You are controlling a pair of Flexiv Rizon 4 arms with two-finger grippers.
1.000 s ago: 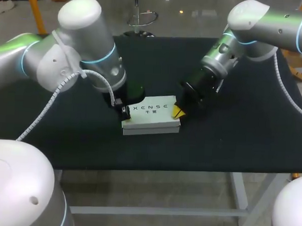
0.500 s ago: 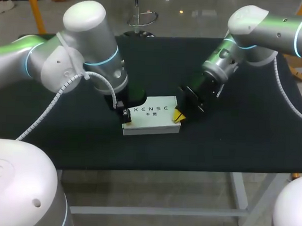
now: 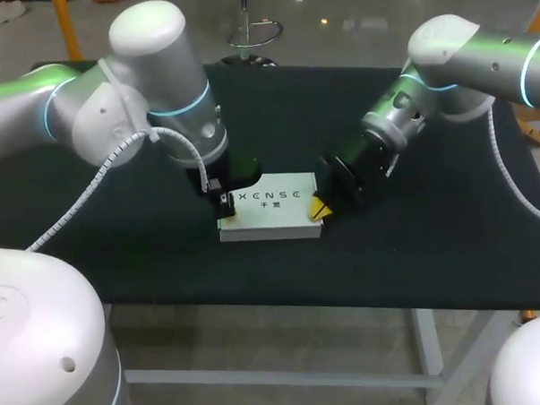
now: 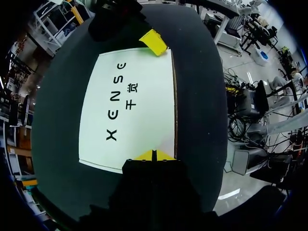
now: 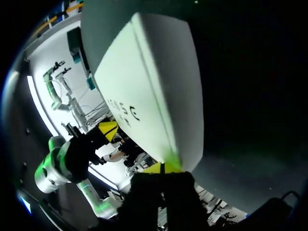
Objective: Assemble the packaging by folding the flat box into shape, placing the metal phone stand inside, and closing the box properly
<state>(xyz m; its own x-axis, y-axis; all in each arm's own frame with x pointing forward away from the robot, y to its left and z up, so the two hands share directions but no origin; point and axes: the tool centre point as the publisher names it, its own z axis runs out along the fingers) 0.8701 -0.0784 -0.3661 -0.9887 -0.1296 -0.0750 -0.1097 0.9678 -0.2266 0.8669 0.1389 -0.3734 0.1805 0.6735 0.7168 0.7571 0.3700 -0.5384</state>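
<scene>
- Left gripper [image 3: 223,200], head view: fingers closed together, tips against the white box's [image 3: 270,207] 9 o'clock end; right gripper [image 3: 320,207], also closed, at 3 o'clock. Over 1 second the right wrist sank slightly, box unmoved; closing looks nearly done.
- Left wrist view: box lies flat ahead, lid down.
- Right wrist view: tips touch its corner.
- Black table [image 3: 430,236] holds it mid-surface.

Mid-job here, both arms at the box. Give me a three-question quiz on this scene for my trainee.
1. True or false: the white box lies with its flaps open.
2. The right gripper is at: A) the box's left end; B) the box's right end; C) over the box's middle.
3. Fill in: the fingers of the left gripper are ___ (open or shut).
Key: 1 false, it is closed; 2 B; 3 shut.
</scene>
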